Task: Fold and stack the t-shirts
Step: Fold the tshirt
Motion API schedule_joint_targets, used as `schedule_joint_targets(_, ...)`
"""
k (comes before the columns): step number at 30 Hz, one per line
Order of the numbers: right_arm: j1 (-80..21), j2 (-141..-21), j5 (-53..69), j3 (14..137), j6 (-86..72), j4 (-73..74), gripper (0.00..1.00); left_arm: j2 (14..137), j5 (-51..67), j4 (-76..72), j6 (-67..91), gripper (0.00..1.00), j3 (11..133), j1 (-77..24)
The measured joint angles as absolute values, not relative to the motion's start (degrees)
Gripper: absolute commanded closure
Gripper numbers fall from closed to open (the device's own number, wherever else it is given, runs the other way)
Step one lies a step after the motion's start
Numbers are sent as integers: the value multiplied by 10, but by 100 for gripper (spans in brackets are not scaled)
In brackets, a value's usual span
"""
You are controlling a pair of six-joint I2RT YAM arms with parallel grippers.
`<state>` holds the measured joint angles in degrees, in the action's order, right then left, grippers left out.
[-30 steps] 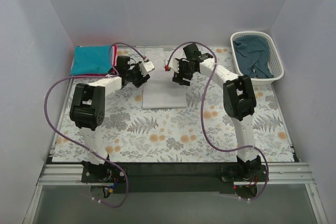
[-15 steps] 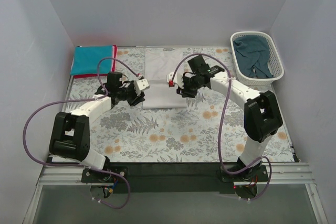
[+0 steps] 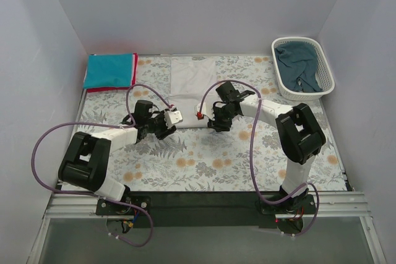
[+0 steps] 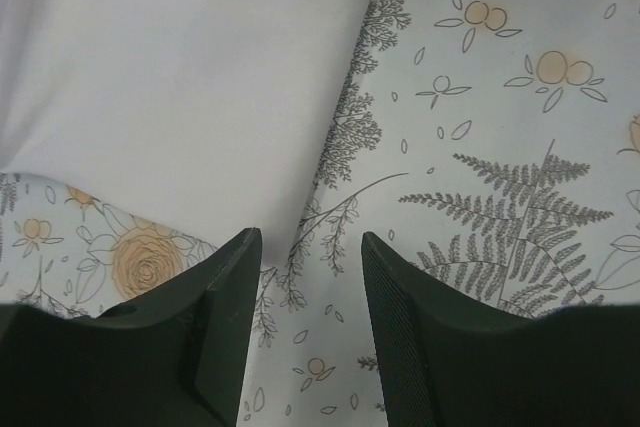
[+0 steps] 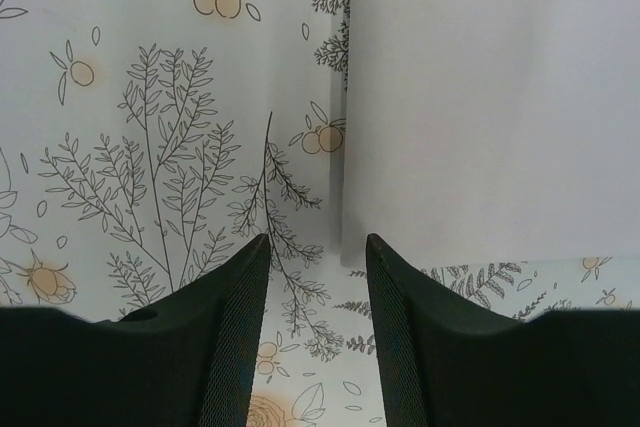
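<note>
Roughly mid-cloth on the floral-patterned tablecloth point(image 3: 185, 159) lies the plain white cloth t-shirt point(image 3: 192, 85), flat. The left gripper point(image 4: 305, 247) is at its near left corner and the right gripper point(image 5: 318, 247) at its near right corner, both with jaws spread and empty. Far left of it, a folded bright teal t-shirt point(image 3: 108, 70) lies on a red t-shirt point(image 3: 133, 71). To its right, a dark blue-teal t-shirt point(image 3: 298, 66) fills a white slatted plastic basket point(image 3: 297, 41).

Bright, even, diffuse light casts only faint soft shadows; all three views are sharp, the fingers point(image 4: 225, 327) dark.
</note>
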<state>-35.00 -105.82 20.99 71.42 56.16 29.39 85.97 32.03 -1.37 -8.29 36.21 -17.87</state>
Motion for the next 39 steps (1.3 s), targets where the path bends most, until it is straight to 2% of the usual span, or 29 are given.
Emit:
schedule_joint_targets(6,-350,-1071,202,714,575,280,51,887,304,-50,-106,56,362,-179)
schedule_joint_targets(11,-350,-1087,198,714,580,265,57,908,301,-79,-124,61,363,-179)
schedule_joint_targets(12,-350,-1088,198,714,580,263,62,910,301,-83,-127,62,363,-179)
schedule_joint_targets(14,-350,-1089,196,714,582,255,71,913,299,-87,-131,71,363,-179)
schedule_joint_targets(15,-350,-1089,195,714,583,251,83,915,298,-89,-133,74,363,-179)
schedule_joint_targets(17,-350,-1091,191,714,586,244,97,917,295,-90,-140,84,363,-179)
schedule_joint_targets(18,-350,-1091,190,714,585,240,99,917,293,-88,-143,87,363,-179)
schedule_joint_targets(24,-350,-1091,185,714,582,239,99,917,293,-35,-150,100,389,-179)
schedule_joint_targets(30,-350,-1068,195,714,566,270,99,885,312,55,-136,100,424,-179)
schedule_joint_targets(39,-356,-940,239,681,522,329,99,750,351,188,-125,100,425,-183)
